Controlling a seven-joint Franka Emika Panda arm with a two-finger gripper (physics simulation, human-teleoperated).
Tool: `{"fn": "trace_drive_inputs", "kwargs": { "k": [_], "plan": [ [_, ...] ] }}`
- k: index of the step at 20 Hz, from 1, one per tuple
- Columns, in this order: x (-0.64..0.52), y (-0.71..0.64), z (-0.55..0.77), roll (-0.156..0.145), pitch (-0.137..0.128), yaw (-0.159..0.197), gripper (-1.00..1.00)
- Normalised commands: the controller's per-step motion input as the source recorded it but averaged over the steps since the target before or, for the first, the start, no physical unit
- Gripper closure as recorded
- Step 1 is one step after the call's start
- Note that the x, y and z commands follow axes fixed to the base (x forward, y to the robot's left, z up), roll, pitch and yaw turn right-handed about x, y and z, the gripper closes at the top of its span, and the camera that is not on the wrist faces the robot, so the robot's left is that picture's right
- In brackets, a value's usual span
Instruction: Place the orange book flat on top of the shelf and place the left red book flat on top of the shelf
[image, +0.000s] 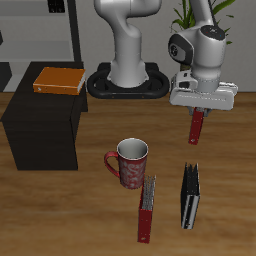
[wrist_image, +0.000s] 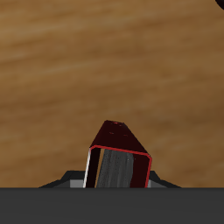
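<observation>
Red book up in the air, orange book flat on the shelf!

Wooden counter (image: 60, 205) all around, tall grey shelving (image: 40, 25) and a green plant (image: 190, 12) at the back of the room. The matte black shelf (image: 40, 130) sits at about nine o'clock from the red mug (image: 130, 163), and the orange book (image: 58, 80) lies flat on its top, long axis running across the top. Over at two o'clock from the mug, the gripper (image: 198, 108) is pinching the left red book (image: 197, 126), lifted clear of the counter, long axis vertical, hanging straight down. The wrist view shows its dark grey page edges (wrist_image: 118, 169) framed in red. Down at five o'clock from the mug, a second red book (image: 147, 210) and a black book (image: 189, 196) stand just apart.
</observation>
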Motion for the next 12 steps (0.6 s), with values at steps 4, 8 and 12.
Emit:
{"fn": "trace_drive_inputs", "kwargs": {
  "k": [4, 8, 12],
  "plan": [
    [0.00, -0.53, 0.72, -0.081, -0.106, 0.113, 1.00],
    [0.13, -0.71, 0.58, 0.030, -0.070, 0.107, 1.00],
    [0.17, -0.98, 0.63, -0.119, -0.088, 0.091, 1.00]
  ]
}}
